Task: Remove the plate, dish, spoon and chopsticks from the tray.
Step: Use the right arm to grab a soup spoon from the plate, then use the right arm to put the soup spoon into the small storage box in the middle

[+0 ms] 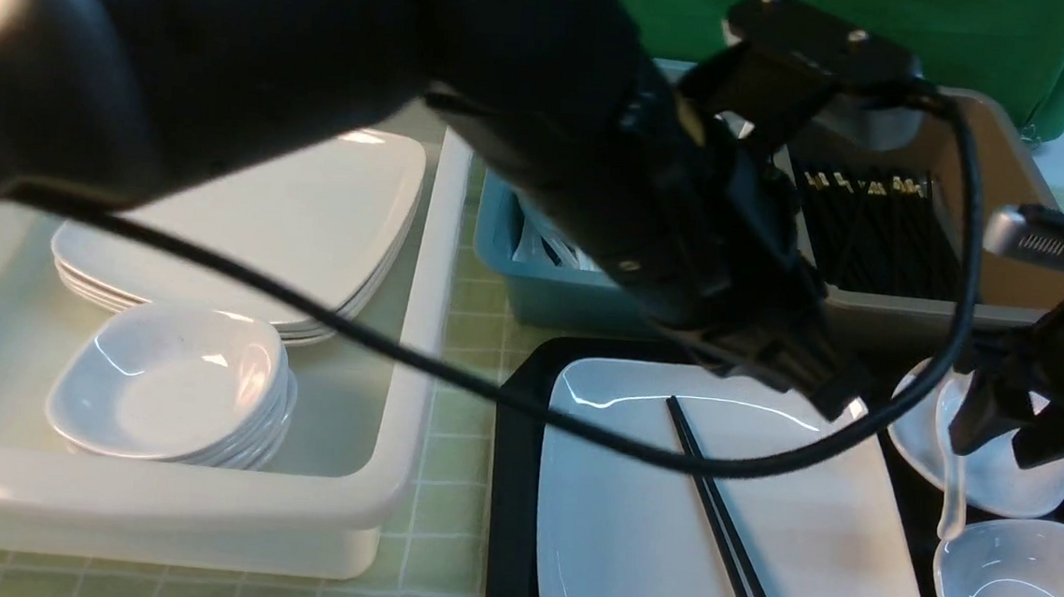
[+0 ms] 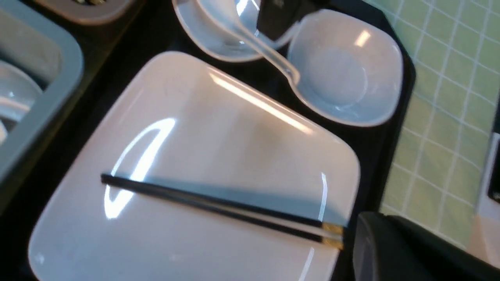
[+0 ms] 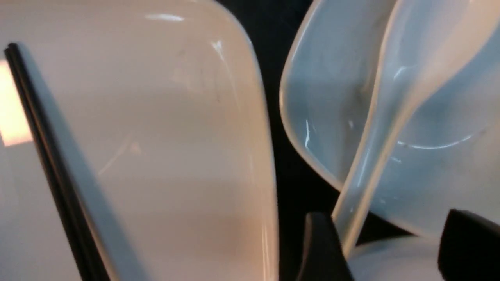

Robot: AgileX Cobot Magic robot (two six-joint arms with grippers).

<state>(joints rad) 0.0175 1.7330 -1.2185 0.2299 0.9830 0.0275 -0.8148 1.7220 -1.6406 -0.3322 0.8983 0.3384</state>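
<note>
White bin point(image 1: 425, 328): left of tray; stack of large plates point(image 1: 266, 214) inside, stack of small dishes point(image 1: 175, 386) nearer its near edge.

Tray point(image 1: 515, 485): black, on green checked cloth point(image 1: 456, 443). Brown-grey tub point(image 1: 924, 312) and teal tub point(image 1: 569, 301) lie beyond its far edge; the former contains black sticks point(image 1: 875, 219).

Plate point(image 1: 629, 511): flat on tray, filling the left part, alongside the left edge.

Left gripper point(image 1: 839, 395): above the plate's far right corner; fingers together, nothing seen in them.

Right gripper point(image 1: 1000, 439): over the tray's right part; fingers spread well apart, one either side of the spoon handle in the right wrist view. No grip seen.

Dishes: two, white. Far dish point(image 1: 1025, 483) by the tray's far right corner; near dish point(image 1: 1027, 586) toward the near right corner.

Chopsticks point(image 1: 727, 523): paired on the plate, slanting from its far edge toward the near edge; gold-banded ends point(image 2: 332, 235) at the near edge.

Spoon point(image 1: 953, 478): bowl in far dish, handle over its rim, end at near dish's rim.
</note>
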